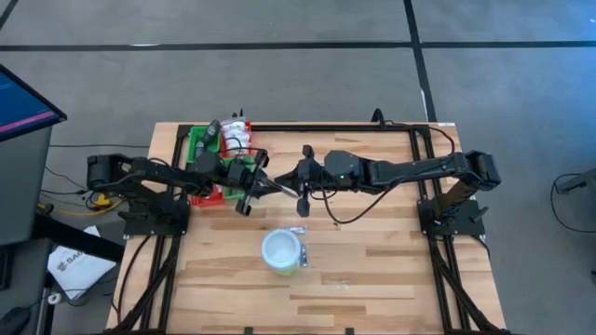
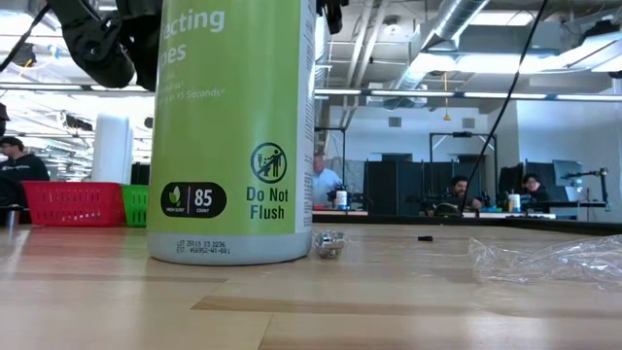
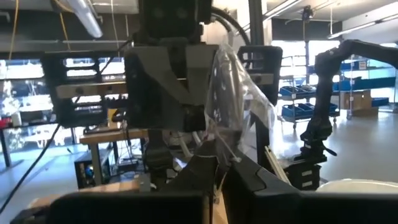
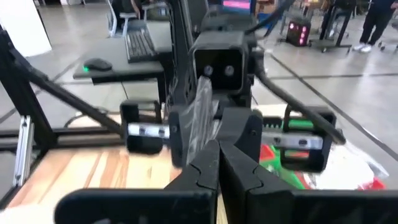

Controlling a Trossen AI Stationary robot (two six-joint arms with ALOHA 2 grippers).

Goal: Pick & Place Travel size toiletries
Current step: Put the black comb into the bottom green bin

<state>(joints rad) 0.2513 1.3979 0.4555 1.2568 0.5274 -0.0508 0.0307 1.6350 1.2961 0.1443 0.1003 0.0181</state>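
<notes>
Wooden slatted table (image 1: 372,270) in the lower middle of the high view; the left gripper (image 1: 264,185) and right gripper (image 1: 291,180) meet above its middle, just beside the red and green compartment tray (image 1: 200,149), which holds toiletries. A round white tub with a green side (image 1: 282,251) stands nearer the front.
Low view: the tub looms close, a small crumpled silvery item (image 2: 330,244) touching its base, a clear plastic wrapper (image 2: 554,261) lying farther right.
Left wrist view: the left gripper's fingers are closed on a clear plastic sachet (image 3: 233,93), whose other end the opposite gripper holds.
Right wrist view: the right gripper is clamped on the same sachet
</notes>
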